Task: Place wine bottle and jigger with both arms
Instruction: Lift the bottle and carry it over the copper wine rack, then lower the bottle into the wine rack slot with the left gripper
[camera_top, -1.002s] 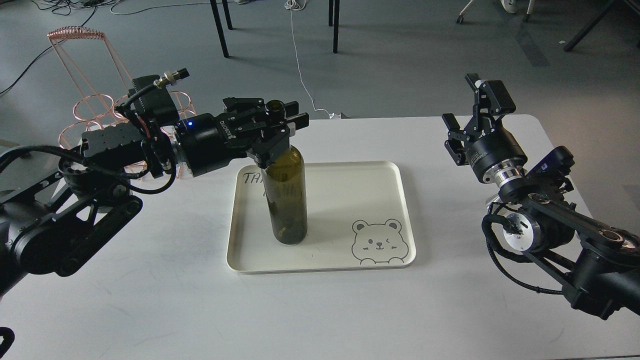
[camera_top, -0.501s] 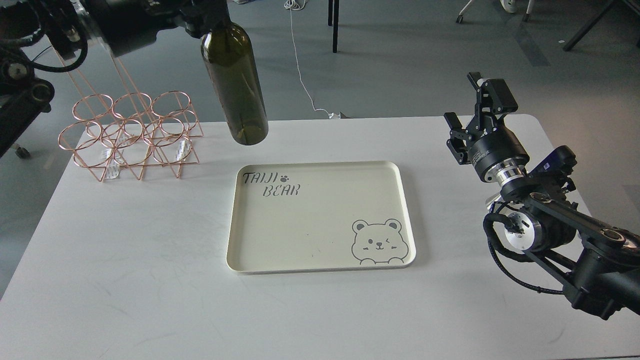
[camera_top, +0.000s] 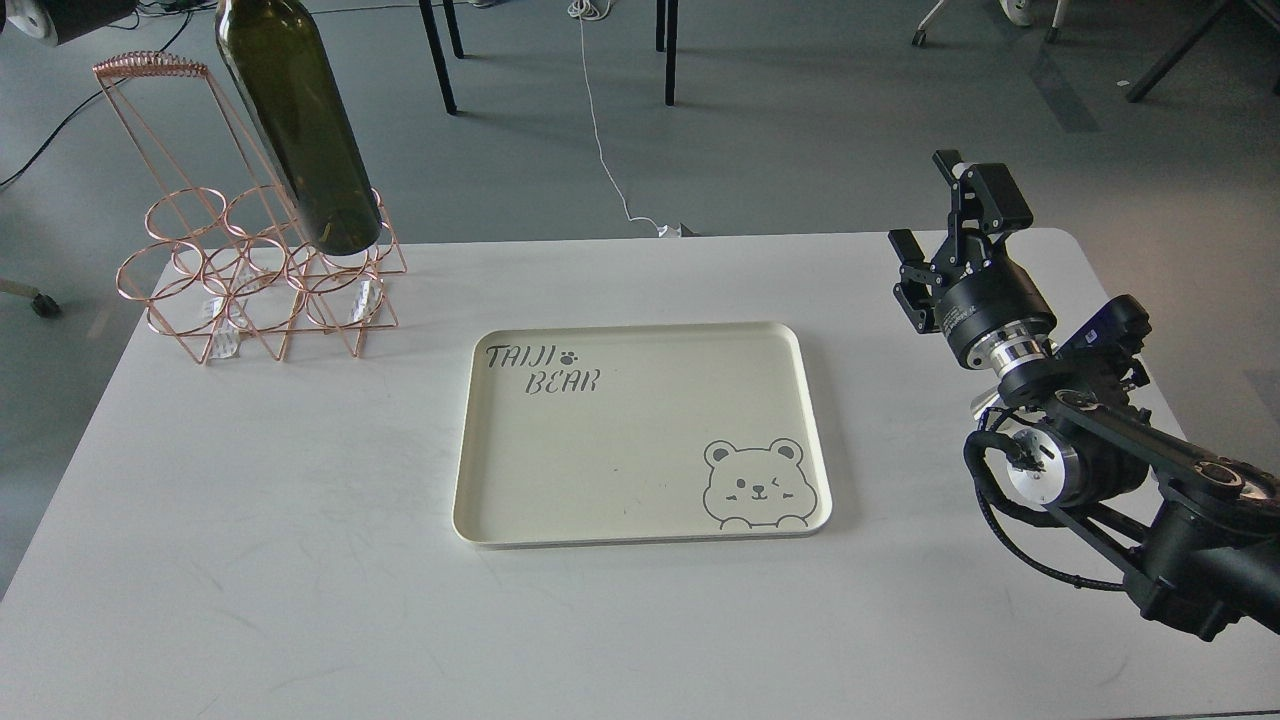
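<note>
The wine bottle (camera_top: 300, 130), dark olive-green glass, hangs tilted in the air at the top left, with its base just above the copper wire rack (camera_top: 200, 300). Its neck runs out of the top edge of the head view. My left gripper is out of view above the frame. My right gripper (camera_top: 940, 215) is open and empty over the table's right side, near the far edge. The jigger is not in view.
A cream tray (camera_top: 640, 532) with a bear drawing and "TAIJI BEAR" lettering lies in the middle of the white table (camera_top: 250, 560). Chair legs and cables are on the floor beyond the table.
The bottle stood on the tray in my left gripper. It has been lifted and carried up and to the left, over the wire rack. The right arm has barely moved.
</note>
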